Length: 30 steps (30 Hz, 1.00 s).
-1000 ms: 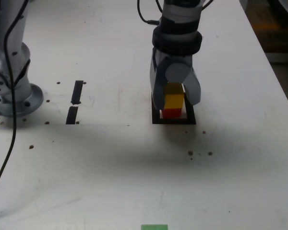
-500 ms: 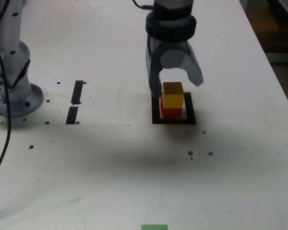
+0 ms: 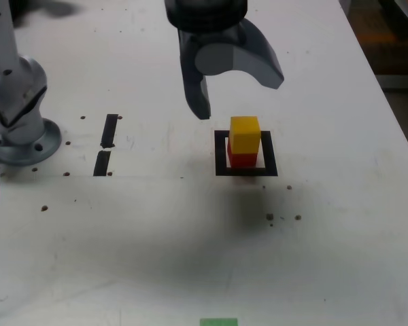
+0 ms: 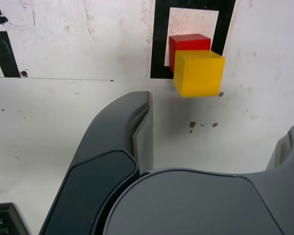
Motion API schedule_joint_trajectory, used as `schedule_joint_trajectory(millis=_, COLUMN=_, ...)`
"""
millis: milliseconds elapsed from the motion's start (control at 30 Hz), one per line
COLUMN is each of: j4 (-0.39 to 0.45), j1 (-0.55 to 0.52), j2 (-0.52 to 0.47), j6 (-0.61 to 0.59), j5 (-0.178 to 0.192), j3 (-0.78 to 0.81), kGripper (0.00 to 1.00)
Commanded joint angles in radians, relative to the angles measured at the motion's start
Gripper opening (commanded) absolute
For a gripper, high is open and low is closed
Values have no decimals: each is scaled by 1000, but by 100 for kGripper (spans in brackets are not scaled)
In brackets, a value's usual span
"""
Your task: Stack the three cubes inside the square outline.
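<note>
My tool (image 3: pixel 238 95) hangs spread and empty above the yellow cube (image 3: pixel 245 134), which sits on the red cube (image 3: pixel 243 159) inside the square outline (image 3: pixel 221 153); the green cube (image 3: pixel 219 322) waits at the bench's near edge.

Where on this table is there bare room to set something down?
Bare: the wide stretch between the two tape strips and the square outline, and the front area up to the green cube. Crowded: the outline, holding the yellow cube on the red cube.

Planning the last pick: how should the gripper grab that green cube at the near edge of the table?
Only a sliver of the green cube shows at the exterior view's bottom edge, lying flat. Probably descend from above with the open gripper across two opposite side faces; its orientation can't be told.
</note>
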Motion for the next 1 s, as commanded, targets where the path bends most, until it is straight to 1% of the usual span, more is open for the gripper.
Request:
schedule_joint_trajectory(millis=0, j4=-16, j1=-50, j2=-6, j6=-31, j5=30, j3=-11, kGripper=98)
schedule_joint_trajectory(millis=67, j4=-27, j1=-94, j2=-1, j6=-48, j5=53, j3=-19, kGripper=99)
schedule_joint_trajectory(millis=167, j4=-30, j1=-146, j2=9, j6=-68, j5=67, j3=-30, kGripper=100)
schedule_joint_trajectory(millis=333, j4=-12, j1=-224, j2=34, j6=-119, j5=67, j3=-65, kGripper=99)
schedule_joint_trajectory(millis=500, j4=45, j1=-307, j2=91, j6=-177, j5=65, j3=-152, kGripper=99)
schedule_joint_trajectory(millis=600, j4=61, j1=-349, j2=138, j6=-220, j5=56, j3=-202, kGripper=99)
schedule_joint_trajectory(millis=800, j4=41, j1=-413, j2=232, j6=-312, j5=34, j3=-276, kGripper=99)
schedule_joint_trajectory(millis=967, j4=38, j1=-453, j2=284, j6=-352, j5=-4, j3=-310, kGripper=99)
